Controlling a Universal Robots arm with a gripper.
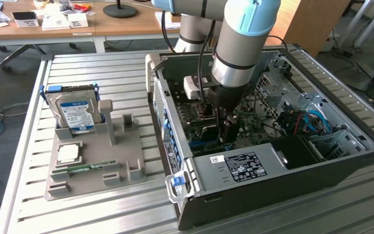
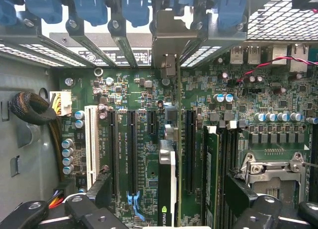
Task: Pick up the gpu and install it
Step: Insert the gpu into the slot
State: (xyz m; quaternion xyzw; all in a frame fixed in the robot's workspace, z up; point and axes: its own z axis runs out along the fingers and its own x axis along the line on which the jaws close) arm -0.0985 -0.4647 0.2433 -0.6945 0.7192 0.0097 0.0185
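Note:
The gpu [image 2: 167,179] stands on edge in a motherboard slot inside the open computer case [image 1: 343,165]. Its dark face and green board are seen from above, and its silvery end bracket [image 2: 166,45] reaches up to the rear slot openings. My gripper [image 2: 170,185] is open, and its two black fingers [image 2: 102,184] stand wide apart on either side of the card without touching it. In the exterior view the arm reaches down into the case, with the gripper [image 1: 225,139] low over the motherboard [image 1: 249,122].
A grey holder stand [image 1: 102,170] on the slatted table [image 1: 96,73] carries a hard drive [image 1: 76,113], a processor chip [image 1: 68,153] and a memory stick [image 1: 83,168]. Inside the case are the power supply [image 1: 239,168], blue slot latches [image 2: 134,5], a sleeved cable bundle [image 2: 30,107] and the processor socket [image 2: 271,164].

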